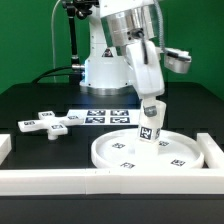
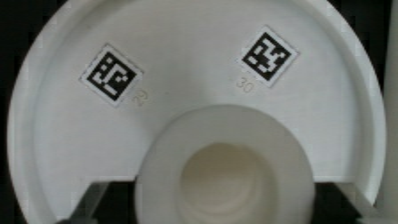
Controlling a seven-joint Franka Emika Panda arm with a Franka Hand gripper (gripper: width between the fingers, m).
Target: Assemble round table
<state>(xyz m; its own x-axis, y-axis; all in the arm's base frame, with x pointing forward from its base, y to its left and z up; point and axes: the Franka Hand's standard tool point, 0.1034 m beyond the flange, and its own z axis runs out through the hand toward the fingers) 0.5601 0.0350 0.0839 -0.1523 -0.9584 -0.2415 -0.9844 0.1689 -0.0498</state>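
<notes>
Exterior view: fingers (image 1: 149,107) clenched on upper end of short cylindrical post (image 1: 151,132). Post upright over middle of rimmed round disc (image 1: 120,152), toward exterior view's right on black counter (image 1: 30,100). Cross-shaped piece (image 1: 50,123) flat, well apart, at exterior view's left. Marker board (image 1: 108,117) behind disc; white border wall (image 1: 50,178) in front.

Wrist view only: post seen end-on, top hollow and bowl-like. Smooth matte white plastic. Two square black-and-white tags on disc floor, raised rim curving around.
</notes>
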